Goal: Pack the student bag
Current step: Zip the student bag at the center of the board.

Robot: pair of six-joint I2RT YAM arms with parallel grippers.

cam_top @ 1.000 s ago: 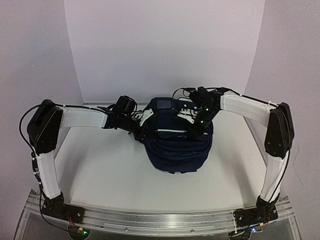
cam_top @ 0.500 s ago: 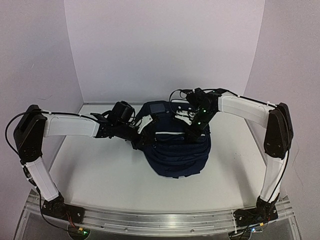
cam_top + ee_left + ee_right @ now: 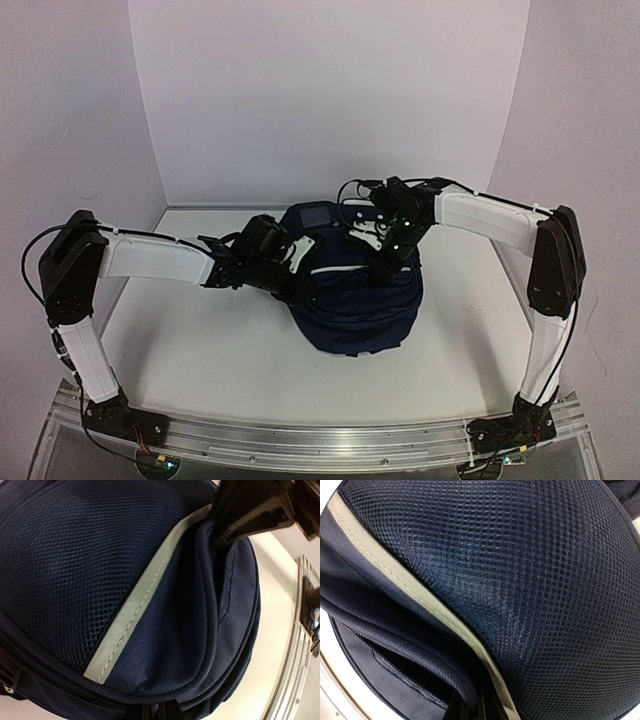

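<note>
Toward the back of the table point(image 3: 200, 340), roughly midway between my two arms, sits the student bag point(image 3: 350, 315), a slumped navy mound with its grey label facing up near its back edge. My left gripper point(image 3: 305, 290) is pressed in at the bag's left flank and my right gripper point(image 3: 383, 268) at its upper right. Both have their jaws drawn nearly together, and each wrist view shows a fold of navy cloth running in between the fingertips, so I read both as pinching fabric.

The left wrist camera looks along the white stripe point(image 3: 140, 595) and the mesh panel point(image 3: 75, 565) above it. Below the stripe, several layered seams and a pocket lip gape slightly.

I judge this bag to be soft and floppy. It will sag and fold wherever it is not supported, and the woven cloth should not slip much. A pinch on a stitched seam or pocket lip should hold better than one on the stretchy mesh. To open it I would pull the two grips apart gently.
</note>
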